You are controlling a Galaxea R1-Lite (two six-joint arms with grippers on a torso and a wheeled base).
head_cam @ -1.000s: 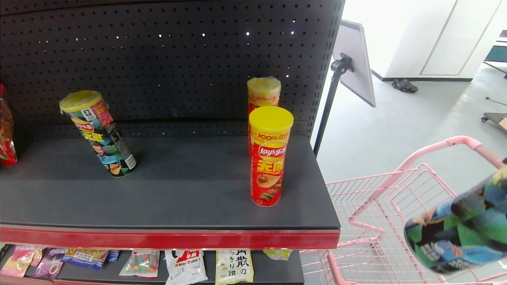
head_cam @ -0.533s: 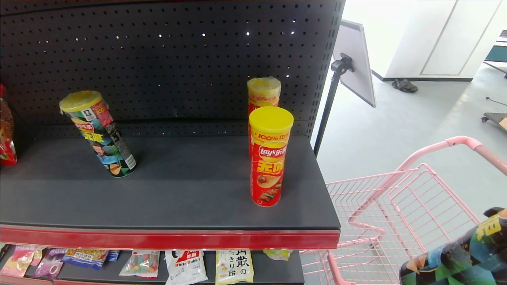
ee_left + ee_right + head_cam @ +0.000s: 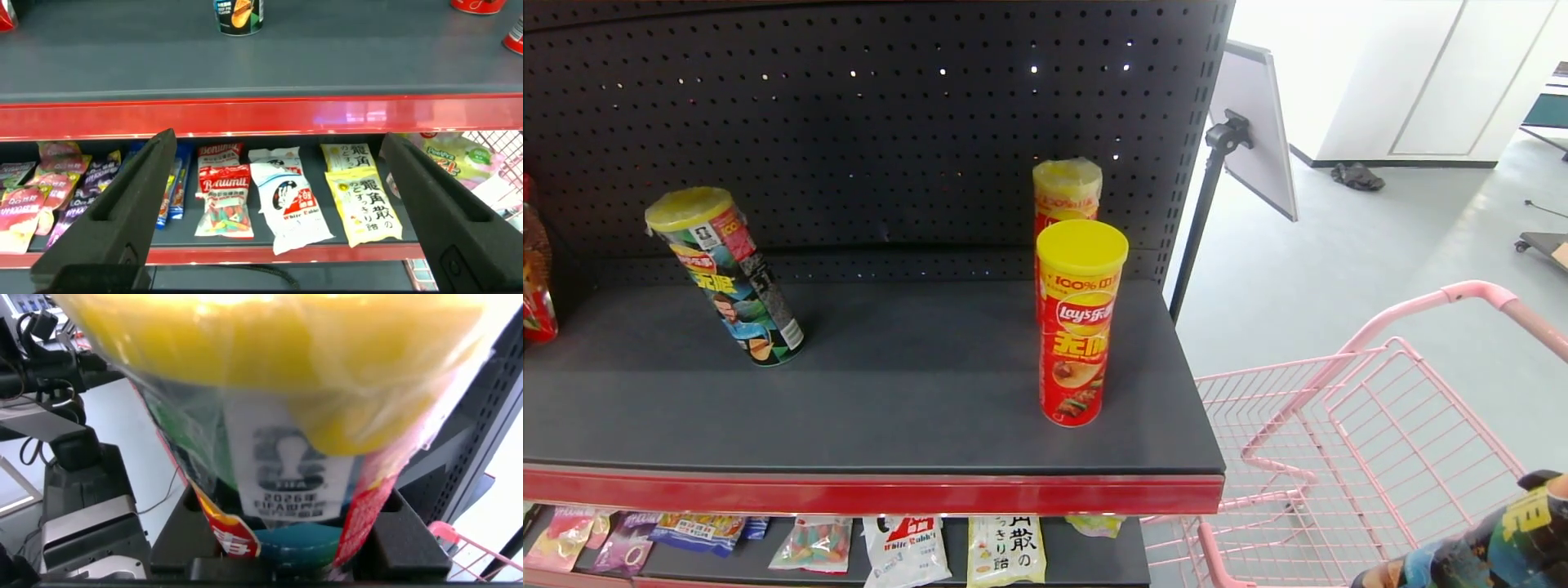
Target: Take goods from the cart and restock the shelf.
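From where I stand, the head view shows the shelf (image 3: 874,408) with its red front edge, and on it a red can (image 3: 1081,322) standing upright towards the right end. A rear can (image 3: 1066,192) stands directly behind the red can, against the pegboard, and a green can (image 3: 727,278) stands well to the left of the red can, leaning a little. To the right of the red can, past the end of the shelf, is the pink cart (image 3: 1339,425). Lower than the red can and far to its right, at the cart's near side, is the held can (image 3: 1494,547), dark green and tipped well over, only partly in sight. Below the red can, snack bags (image 3: 907,547) lie in a row on the lower shelf (image 3: 1094,563). The left wrist view has the left pincer (image 3: 278,216) released, its two black fingers (image 3: 114,220) spread wide apart with nothing between them. It is level with the lower shelf, below the red front edge, facing the snack bags. The foot of the green can (image 3: 239,15) shows above on the shelf board. The right wrist view shows the right pincer (image 3: 294,535) clenched on the held can (image 3: 286,457). The can's body sits squarely between the two dark fingers (image 3: 184,531), which press its sides nearer the lid than the foot, and its yellow lid end points towards the camera.
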